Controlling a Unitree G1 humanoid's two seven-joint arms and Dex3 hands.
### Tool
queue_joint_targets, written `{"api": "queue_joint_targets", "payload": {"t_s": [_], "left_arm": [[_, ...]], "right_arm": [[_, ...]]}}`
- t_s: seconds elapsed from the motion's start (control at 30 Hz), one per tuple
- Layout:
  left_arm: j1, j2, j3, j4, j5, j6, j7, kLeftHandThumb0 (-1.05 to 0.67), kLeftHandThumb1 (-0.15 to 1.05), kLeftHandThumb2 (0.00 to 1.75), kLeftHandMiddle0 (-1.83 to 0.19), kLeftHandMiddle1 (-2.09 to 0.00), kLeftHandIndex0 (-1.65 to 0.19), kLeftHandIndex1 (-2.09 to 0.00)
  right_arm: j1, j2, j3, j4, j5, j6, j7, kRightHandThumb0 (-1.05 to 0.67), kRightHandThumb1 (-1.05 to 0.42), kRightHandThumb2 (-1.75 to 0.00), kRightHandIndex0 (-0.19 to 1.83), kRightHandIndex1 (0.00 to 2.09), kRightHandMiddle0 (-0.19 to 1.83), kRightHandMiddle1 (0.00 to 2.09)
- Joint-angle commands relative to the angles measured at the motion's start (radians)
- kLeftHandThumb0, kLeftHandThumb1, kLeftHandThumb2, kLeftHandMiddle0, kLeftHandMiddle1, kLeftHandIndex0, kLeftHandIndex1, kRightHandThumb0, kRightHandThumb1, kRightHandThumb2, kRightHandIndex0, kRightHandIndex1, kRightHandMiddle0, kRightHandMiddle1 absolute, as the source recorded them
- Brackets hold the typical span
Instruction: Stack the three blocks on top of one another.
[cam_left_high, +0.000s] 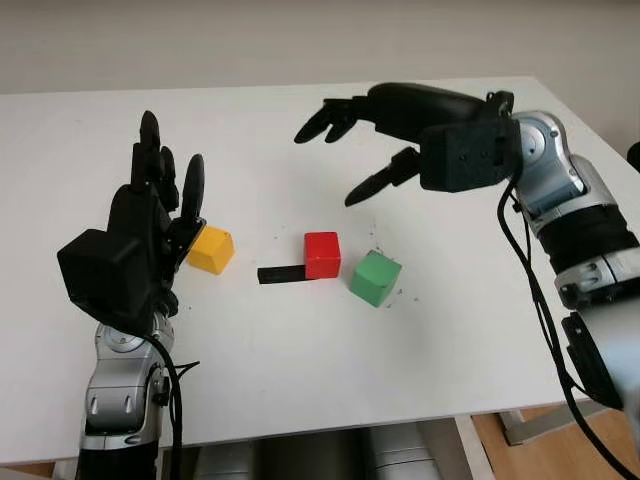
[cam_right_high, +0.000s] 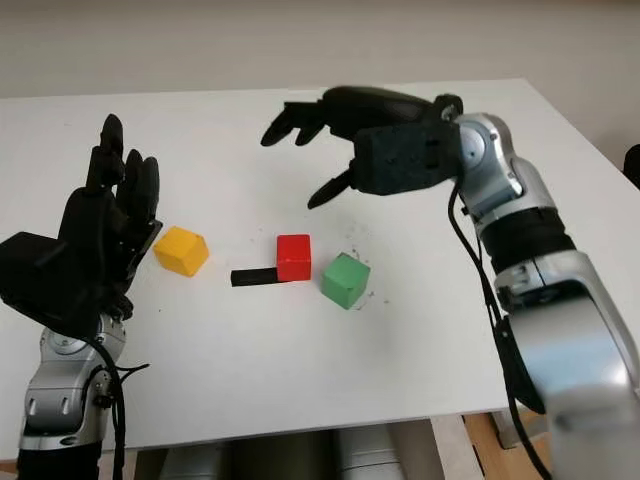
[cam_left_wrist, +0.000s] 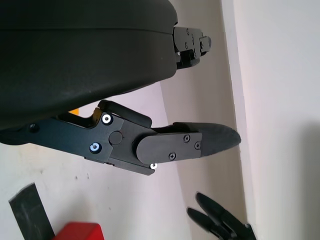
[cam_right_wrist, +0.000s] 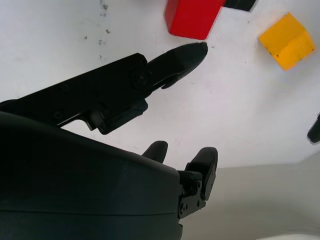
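Here, 3 separate blocks (cam_left_high: 322, 254); both hands (cam_left_high: 372, 140) open.

Blocks: yellow (cam_left_high: 211, 249), red (cam_left_high: 322, 254), green (cam_left_high: 375, 277); black strip (cam_left_high: 281, 274); white table (cam_left_high: 300, 340).

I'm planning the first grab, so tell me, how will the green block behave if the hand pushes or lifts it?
The green block has flat faces and sits flat on the table, so it would probably slide, not roll or tip. It looks solid and stiff, likely light. Its smooth faces may slip in the open right hand above.
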Motion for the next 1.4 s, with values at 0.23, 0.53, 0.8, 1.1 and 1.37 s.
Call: {"api": "queue_joint_targets", "payload": {"t_s": [0.23, 0.53, 0.8, 1.1, 1.37], "left_arm": [[0.045, 0.095, -0.017, -0.106, 0.174, 0.041, -0.019, -0.65, 1.05, 0.10, -0.20, -0.10, -0.04, -0.11], [0.104, 0.341, -0.037, -0.213, 0.276, 0.143, -0.329, -0.70, 0.97, 0.04, -0.12, -0.04, -0.04, -0.09], [0.068, 0.480, -0.089, -0.201, 0.359, 0.214, -0.487, -0.75, 0.91, 0.04, -0.05, -0.04, -0.02, -0.07], [0.017, 0.408, -0.246, -0.129, 0.622, 0.356, -0.397, -0.75, 0.91, 0.05, 0.04, -0.03, 0.09, -0.02], [-0.007, 0.323, -0.321, -0.039, 0.789, 0.387, -0.271, -0.72, 0.93, 0.06, 0.02, -0.06, 0.10, -0.03]], "right_arm": [[0.110, 0.000, -0.087, -0.140, 0.093, 0.155, -0.016, -0.62, -0.87, -0.06, -0.18, 0.94, -0.13, 0.80], [0.172, 0.020, -0.154, -0.214, 0.170, 0.262, -0.064, -0.59, -0.88, -0.06, -0.15, 0.90, -0.13, 0.80], [0.169, 0.036, -0.200, -0.215, 0.233, 0.329, -0.079, -0.57, -0.89, -0.06, -0.14, 0.82, -0.13, 0.76], [0.167, 0.043, -0.216, -0.229, 0.244, 0.359, -0.114, -0.57, -0.89, -0.05, -0.09, 0.82, -0.11, 0.77], [0.168, 0.042, -0.217, -0.241, 0.249, 0.382, -0.106, -0.57, -0.89, -0.05, -0.07, 0.81, -0.09, 0.75]]}}
